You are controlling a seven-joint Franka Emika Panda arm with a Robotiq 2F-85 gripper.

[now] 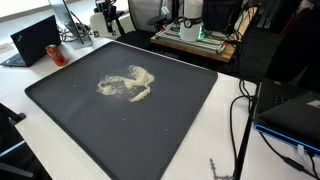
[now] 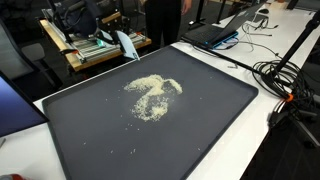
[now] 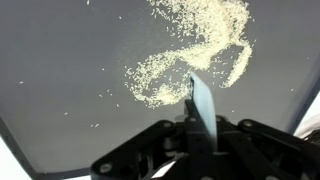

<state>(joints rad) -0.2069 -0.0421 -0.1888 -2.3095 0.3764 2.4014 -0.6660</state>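
The table [image 1: 20, 75] is white and carries a dark tray [image 1: 60, 100] that takes up most of its top in both exterior views. A laptop [image 1: 35, 42] sits on the table beyond one tray corner, and cables [image 2: 285, 75] lie bundled off another side.

Pale grains [image 1: 128, 85] lie near the middle of the tray in a loose curling patch, with stray grains scattered around it [image 2: 152, 95]. In the wrist view the patch fills the upper right of the tray floor [image 3: 195, 50].

The gripper [image 3: 197, 120] is seen in the wrist view and, at the tray's far edge, in the second exterior view. It is over the tray, near its rim and clenched on a thin pale blade [image 3: 200, 100]. The blade points at the grains and its tip hangs well away from the patch. The tip does not touch the tray floor.
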